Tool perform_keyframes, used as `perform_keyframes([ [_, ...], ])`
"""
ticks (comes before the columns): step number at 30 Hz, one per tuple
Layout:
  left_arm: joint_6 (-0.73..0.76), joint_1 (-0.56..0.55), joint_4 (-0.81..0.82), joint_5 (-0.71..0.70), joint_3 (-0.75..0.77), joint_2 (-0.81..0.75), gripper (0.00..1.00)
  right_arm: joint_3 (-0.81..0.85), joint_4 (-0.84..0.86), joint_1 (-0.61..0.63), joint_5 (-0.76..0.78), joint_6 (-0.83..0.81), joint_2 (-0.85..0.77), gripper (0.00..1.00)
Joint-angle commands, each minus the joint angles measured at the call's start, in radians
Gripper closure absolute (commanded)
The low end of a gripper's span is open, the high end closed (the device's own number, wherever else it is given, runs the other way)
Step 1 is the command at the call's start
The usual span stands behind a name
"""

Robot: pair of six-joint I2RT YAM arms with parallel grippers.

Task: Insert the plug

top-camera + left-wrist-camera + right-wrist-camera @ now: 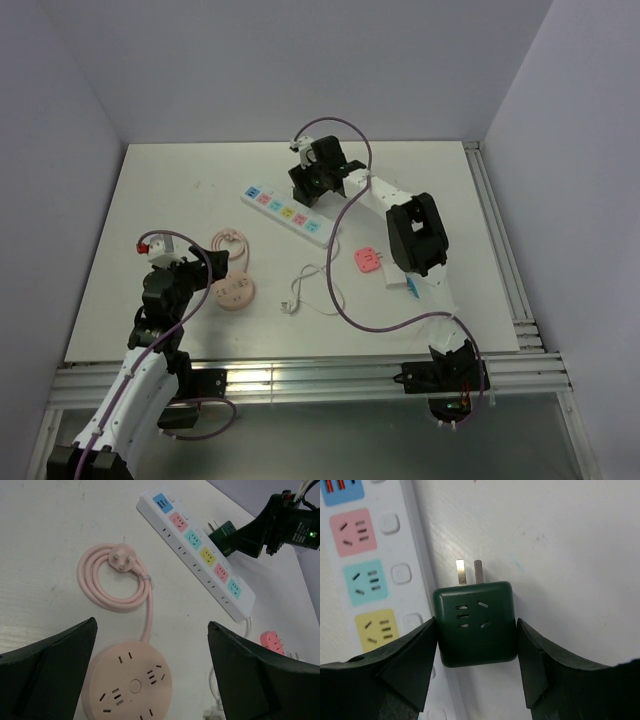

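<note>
The plug is a dark green cube with two flat prongs. It lies on the table against the right side of the white power strip, prongs pointing away from the wrist. My right gripper is shut on it, one pad on each side. In the top view that gripper is at the far side of the strip. The left wrist view shows the plug beside the strip. My left gripper hangs open above a round pink socket and holds nothing.
The pink socket's coiled cord lies left of the strip. A small pink adapter and a loose white cable are near the middle of the table. Grey walls close in the left, back and right sides.
</note>
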Motion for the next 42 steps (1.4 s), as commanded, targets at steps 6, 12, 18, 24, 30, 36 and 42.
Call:
perform_keyframes([
  [6, 0.026, -0.001, 0.065, 0.05, 0.034, -0.003, 0.02, -0.238, 0.093, 0.01, 0.028, 0.0, -0.3, 0.67],
  [12, 0.008, -0.002, 0.077, 0.101, 0.053, 0.035, 0.01, -0.522, 0.209, 0.073, 0.108, -0.022, -0.533, 0.67],
  [18, -0.14, -0.004, 0.098, 0.246, 0.14, 0.147, 0.0, -0.73, 0.267, 0.111, 0.049, 0.009, -0.729, 0.66],
  [24, -0.211, -0.004, 0.083, 0.228, 0.192, 0.137, 0.01, -0.992, 0.459, 0.214, 0.258, -0.005, -0.913, 0.65],
  [30, -0.322, -0.002, 0.12, 0.323, 0.243, 0.164, 0.01, -1.134, 0.64, 0.329, 0.383, 0.0, -0.97, 0.68],
  [36, -0.363, -0.004, 0.056, 0.449, 0.346, 0.294, 0.01, -1.209, 0.723, 0.412, 0.435, 0.003, -1.032, 0.69],
  [42, -0.34, -0.023, 0.068, 0.538, 0.384, 0.429, 0.01, -1.197, 0.677, 0.441, 0.432, 0.014, -1.035, 0.69],
])
